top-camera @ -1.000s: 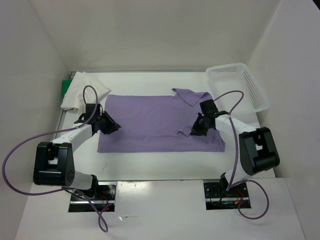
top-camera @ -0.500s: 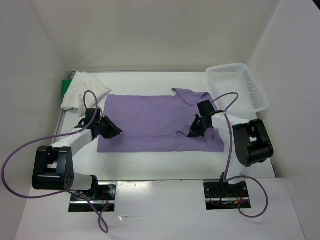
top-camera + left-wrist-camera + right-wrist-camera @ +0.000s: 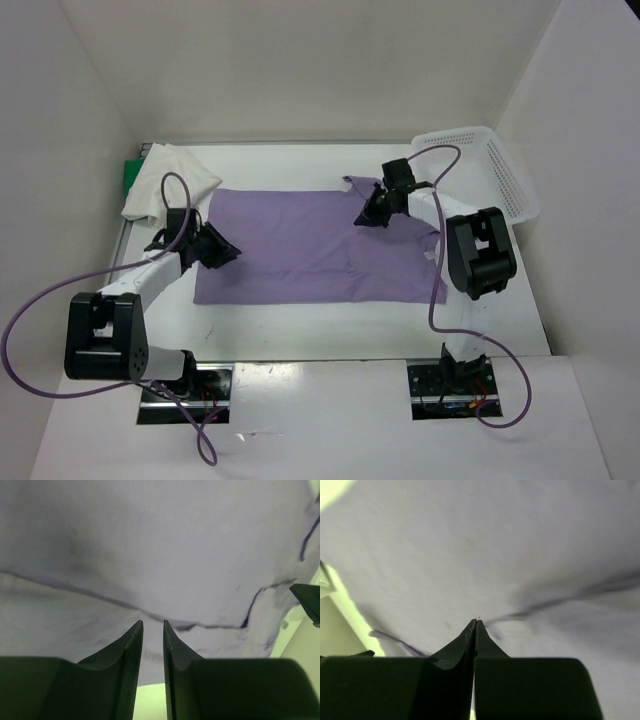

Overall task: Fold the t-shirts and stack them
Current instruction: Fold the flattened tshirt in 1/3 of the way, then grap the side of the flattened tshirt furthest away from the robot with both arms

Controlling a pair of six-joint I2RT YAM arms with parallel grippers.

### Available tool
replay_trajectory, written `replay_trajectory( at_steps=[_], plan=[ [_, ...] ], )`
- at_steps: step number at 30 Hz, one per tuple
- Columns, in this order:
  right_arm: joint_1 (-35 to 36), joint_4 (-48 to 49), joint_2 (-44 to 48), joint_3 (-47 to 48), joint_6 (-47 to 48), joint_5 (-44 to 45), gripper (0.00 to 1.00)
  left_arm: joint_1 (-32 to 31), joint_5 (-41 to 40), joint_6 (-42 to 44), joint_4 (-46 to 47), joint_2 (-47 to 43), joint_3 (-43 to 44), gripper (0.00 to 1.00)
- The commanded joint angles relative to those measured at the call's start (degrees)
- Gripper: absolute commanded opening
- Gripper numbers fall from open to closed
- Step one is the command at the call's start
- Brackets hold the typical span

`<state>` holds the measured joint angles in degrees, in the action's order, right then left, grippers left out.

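Table: a white flat top (image 3: 300, 325), with the two arms bolted at its near edge.
Room: plain white walls (image 3: 300, 70) close in on the far side, the left and the right.
Purple shirt (image 3: 300, 250): spread flat across the middle of the table, its long side running left to right, with a small flap turned over at its far right corner.
White shirt (image 3: 165, 180): crumpled in the far left corner, near the purple shirt's far left corner.
Green shirt (image 3: 131, 175): only a strip shows at the far left edge, beside the white shirt.
Basket (image 3: 505, 175): white mesh, in the far right corner by the right wall.
Left gripper (image 3: 151, 622): low at the purple shirt's left edge, fingers a narrow gap apart, nothing seen between them.
Right gripper (image 3: 475, 621): at the turned-over flap, fingers pressed tight together with the tips at the cloth. Whether any cloth is pinched cannot be told.
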<state>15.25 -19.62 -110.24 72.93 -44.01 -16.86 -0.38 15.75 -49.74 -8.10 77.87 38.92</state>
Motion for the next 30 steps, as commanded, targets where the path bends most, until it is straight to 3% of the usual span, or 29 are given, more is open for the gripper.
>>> replay_trajectory(
  at_steps=[1,9,15,24,30],
  plan=[
    [0.0,0.1,-1.0,5.7,2.3,-0.5,0.0,2.7,-1.2,0.5,0.3,-1.4,4.7,0.3],
    [-3.3,-1.7,8.5,1.3,7.6,5.3,0.04,9.2,-5.4,0.0,2.1,9.6,17.5,0.4],
    [-5.0,-1.7,12.8,-1.1,9.5,3.2,0.04,9.2,-17.1,4.0,3.3,22.8,31.8,0.46],
    [-5.0,-1.7,12.1,-1.6,10.0,1.8,0.08,6.3,-20.8,12.8,3.4,41.5,49.0,0.57],
    [-5.7,-0.7,11.1,-2.8,10.0,2.6,0.09,5.2,-19.4,15.1,2.2,47.4,55.6,0.57]
  ],
)
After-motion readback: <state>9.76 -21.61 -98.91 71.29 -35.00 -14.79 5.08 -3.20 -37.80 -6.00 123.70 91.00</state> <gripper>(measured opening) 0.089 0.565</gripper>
